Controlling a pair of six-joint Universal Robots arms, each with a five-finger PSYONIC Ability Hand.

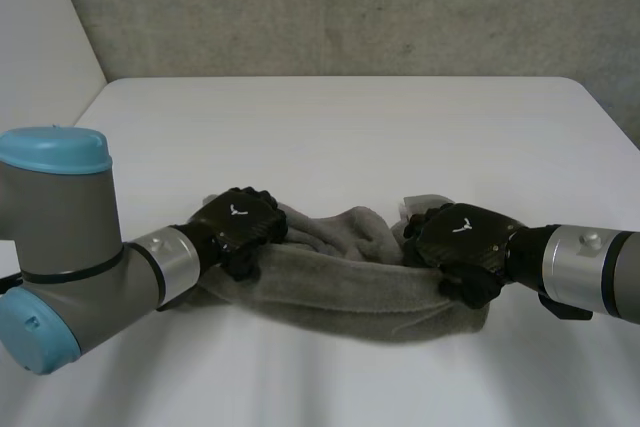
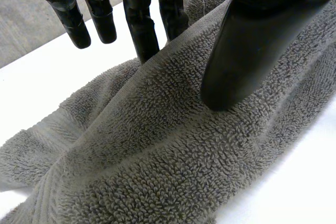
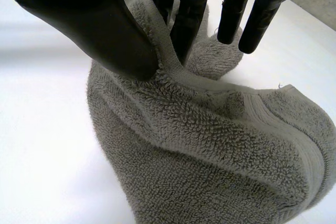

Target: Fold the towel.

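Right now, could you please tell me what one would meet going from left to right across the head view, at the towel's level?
The left arm → left robot hand → grey towel, its bunched middle → right robot hand → right arm.

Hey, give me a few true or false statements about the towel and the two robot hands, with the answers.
1. A grey towel lies bunched on the white table. True.
2. The left robot hand hovers clear of the towel. False: its thumb and fingers pinch one end of the towel.
3. The right robot hand pinches the towel's other end. True.
4. The towel is spread flat. False: it is gathered into a long crumpled roll between the hands.
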